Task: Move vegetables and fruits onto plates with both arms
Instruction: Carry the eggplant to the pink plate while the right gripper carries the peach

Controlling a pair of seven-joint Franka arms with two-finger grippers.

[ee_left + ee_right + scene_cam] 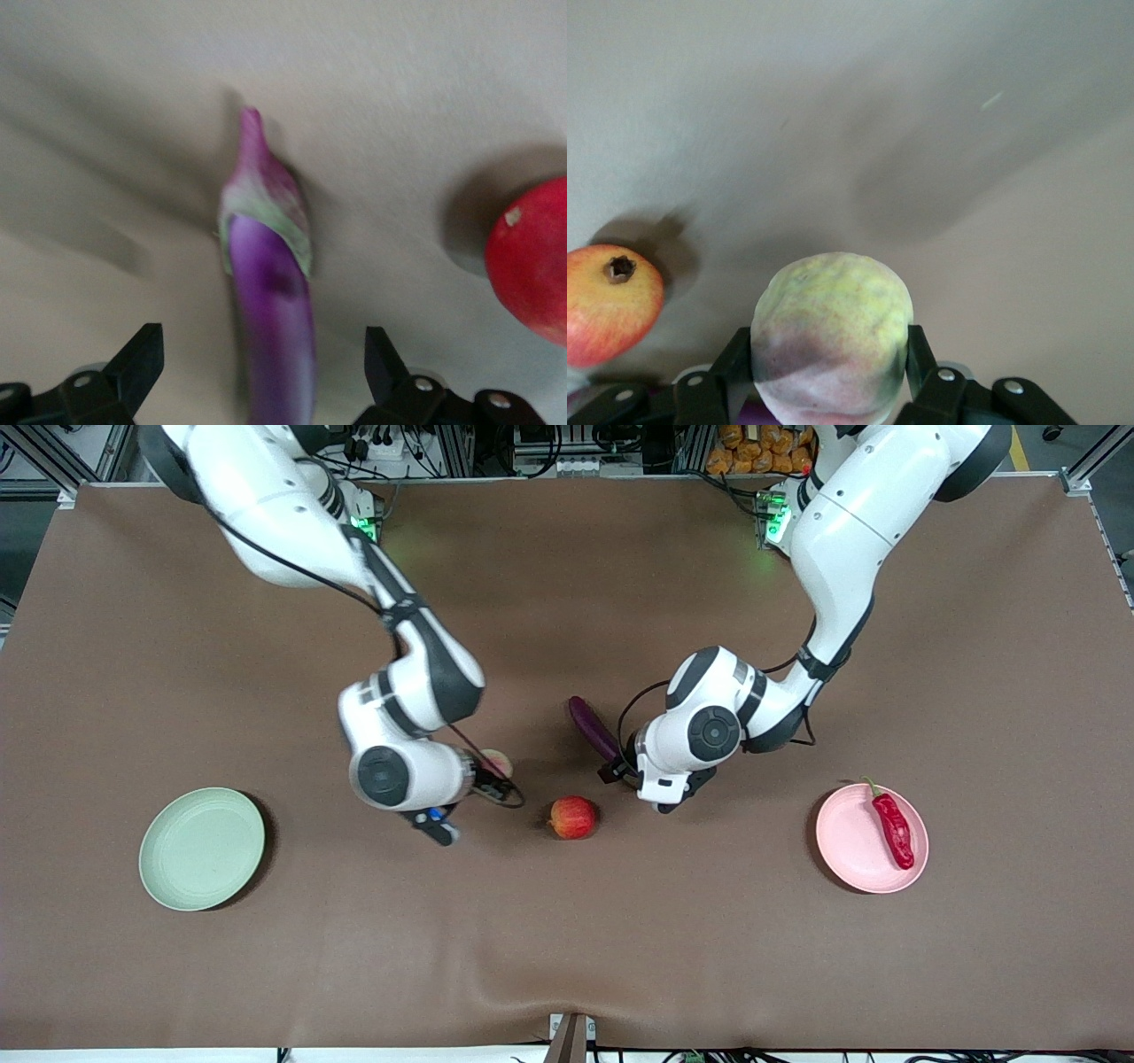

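The chili [893,831] is already laid on the pink plate [850,859] — 1 of 4 done. The peach [831,341] is gripped by the right tool [831,376]; the eggplant [270,305] is straddled on the tabletop [567,957] by the open left tool [264,363]. The apple [573,817] lies untouched between them — the green plate [202,849] holds nothing.

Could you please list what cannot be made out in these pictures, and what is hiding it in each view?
- Front view: the left pincer and the near end of the eggplant, hidden under the left wrist.
- Front view: most of the peach, covered by the right wrist.
- Left wrist view: the eggplant's lower length, blurred and cut off by the edge.
- Right wrist view: the peach's underside and the right pincer, cut off.
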